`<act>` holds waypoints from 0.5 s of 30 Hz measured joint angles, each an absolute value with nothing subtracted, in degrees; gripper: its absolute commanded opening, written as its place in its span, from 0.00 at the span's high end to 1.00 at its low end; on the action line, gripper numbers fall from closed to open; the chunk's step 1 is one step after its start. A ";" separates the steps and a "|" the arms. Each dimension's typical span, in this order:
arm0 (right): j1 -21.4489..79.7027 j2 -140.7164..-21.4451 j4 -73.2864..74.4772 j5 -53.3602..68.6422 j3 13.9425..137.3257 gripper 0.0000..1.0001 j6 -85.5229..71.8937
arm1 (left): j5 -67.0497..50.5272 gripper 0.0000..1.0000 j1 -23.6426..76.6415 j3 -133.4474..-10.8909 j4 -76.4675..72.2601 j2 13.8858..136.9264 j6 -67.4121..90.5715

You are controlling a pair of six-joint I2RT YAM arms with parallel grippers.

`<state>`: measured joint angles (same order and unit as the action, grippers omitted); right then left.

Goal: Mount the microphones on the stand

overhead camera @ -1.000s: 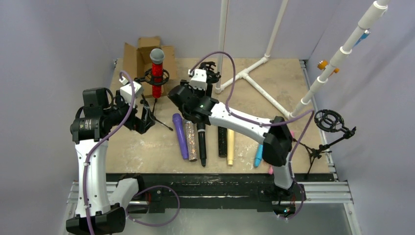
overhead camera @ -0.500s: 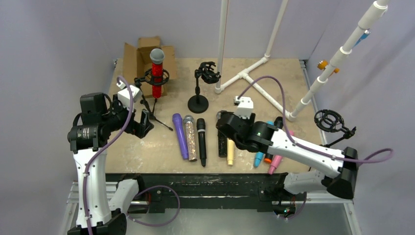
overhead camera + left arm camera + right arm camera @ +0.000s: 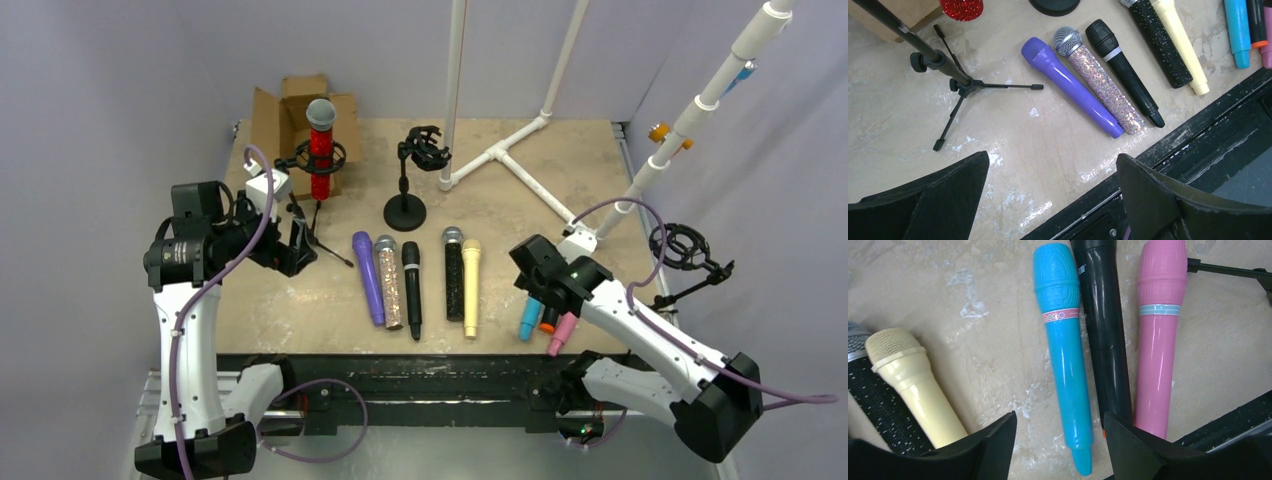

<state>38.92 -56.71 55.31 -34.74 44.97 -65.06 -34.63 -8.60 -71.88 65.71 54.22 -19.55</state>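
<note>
Swung rightward, right hand (image 3: 1059, 440) hangs open over blue microphone (image 3: 1064, 355), one of eight lying; left hand (image 3: 1052, 170) open.

A robotics lab cell — plain lavender-grey walls (image 3: 100, 100) box in a scuffed tabletop (image 3: 300, 300), white PVC pipes (image 3: 455, 80) stand behind, and a left arm (image 3: 186, 330) and right arm (image 3: 640, 322) (trailing purple cable (image 3: 366, 420)) reach over it.
</note>
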 measured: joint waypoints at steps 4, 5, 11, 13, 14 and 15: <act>34.20 -61.32 53.71 -34.20 44.99 0.27 -63.18 | -36.40 0.00 -8.60 -71.88 65.67 54.96 -19.62; 32.58 -62.37 53.32 -33.45 44.99 0.27 -62.59 | -36.73 0.00 -8.60 -71.88 65.67 55.33 -19.64; 23.88 -64.20 49.10 -31.31 45.06 0.37 -58.15 | -39.55 0.00 -8.60 -71.88 65.65 58.76 -19.68; 23.22 -66.17 48.07 -31.31 45.47 0.39 -57.17 | -40.49 0.00 -8.60 -71.88 65.56 59.57 -19.66; 23.18 -67.57 47.44 -31.31 45.78 0.40 -56.53 | -40.84 0.00 -8.60 -71.88 65.52 59.83 -19.66; 23.18 -68.97 46.48 -31.27 45.98 0.41 -55.83 | -41.10 0.00 -8.60 -71.88 65.45 60.01 -19.66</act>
<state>23.18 -68.97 46.48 -31.27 45.98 -55.83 -41.10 -8.60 -71.88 65.45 60.01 -19.66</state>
